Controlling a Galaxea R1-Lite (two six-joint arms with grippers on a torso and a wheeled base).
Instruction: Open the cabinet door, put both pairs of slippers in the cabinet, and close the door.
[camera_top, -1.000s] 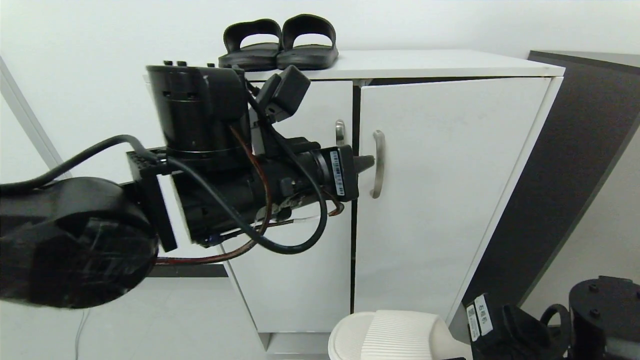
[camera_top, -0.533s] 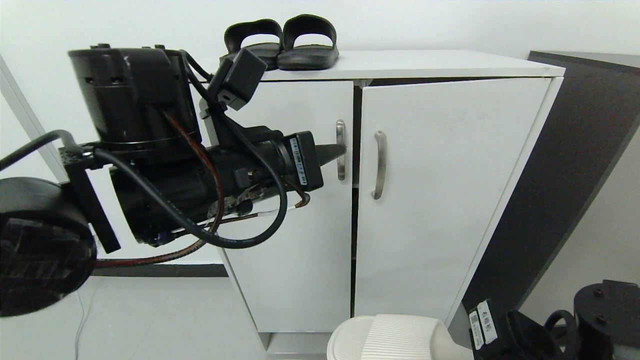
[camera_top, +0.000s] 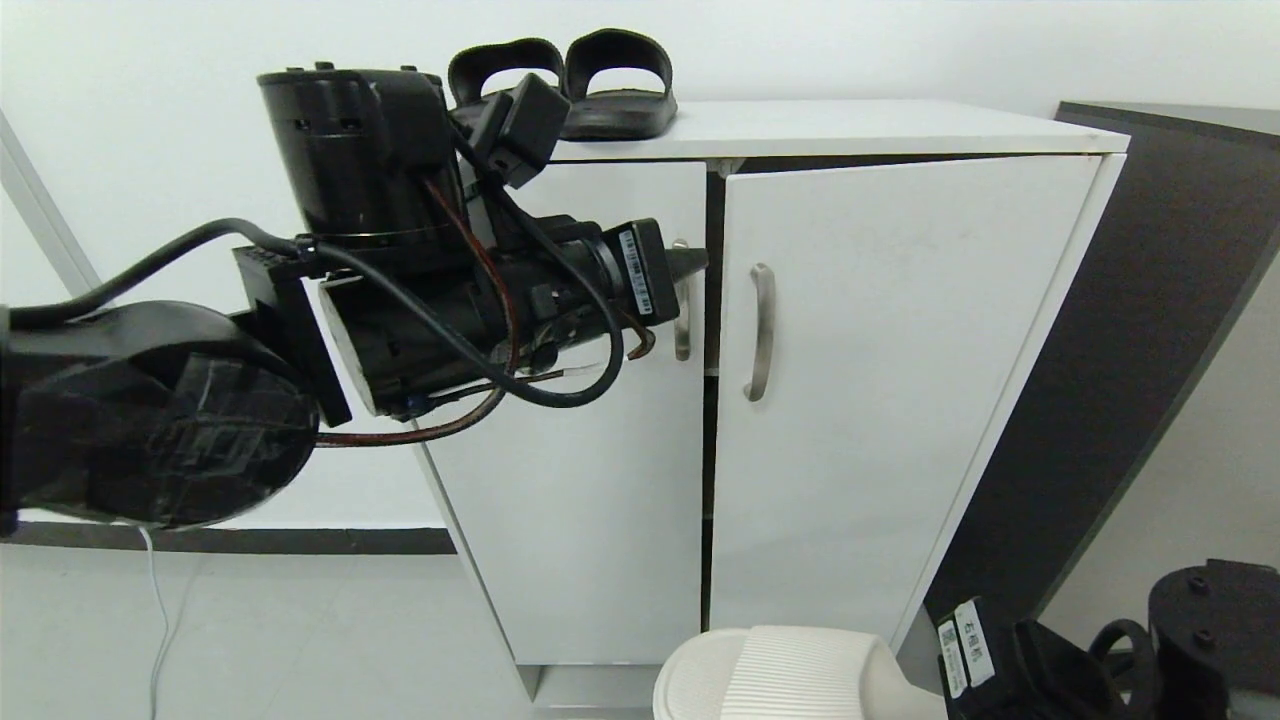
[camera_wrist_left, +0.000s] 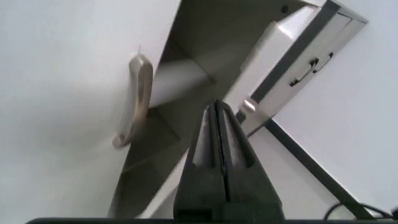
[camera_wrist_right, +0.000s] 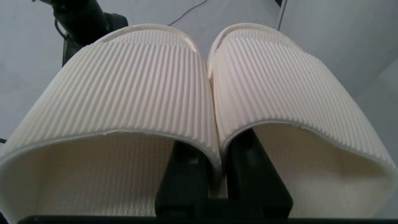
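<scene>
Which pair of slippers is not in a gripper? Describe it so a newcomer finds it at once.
Find the white two-door cabinet. On its top, near the left end, the black slippers sit side by side. Unlike the cream ribbed slippers held in the right gripper down low, this pair is black with smooth straps.

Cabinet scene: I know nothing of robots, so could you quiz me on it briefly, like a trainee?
1. True or false: the black slippers lie on top of the cabinet.
2. What does the right claw hold? A. white slippers B. a handle C. nothing
3. Is the left claw open or shut?
Key: 1 true; 2 A; 3 shut.
</scene>
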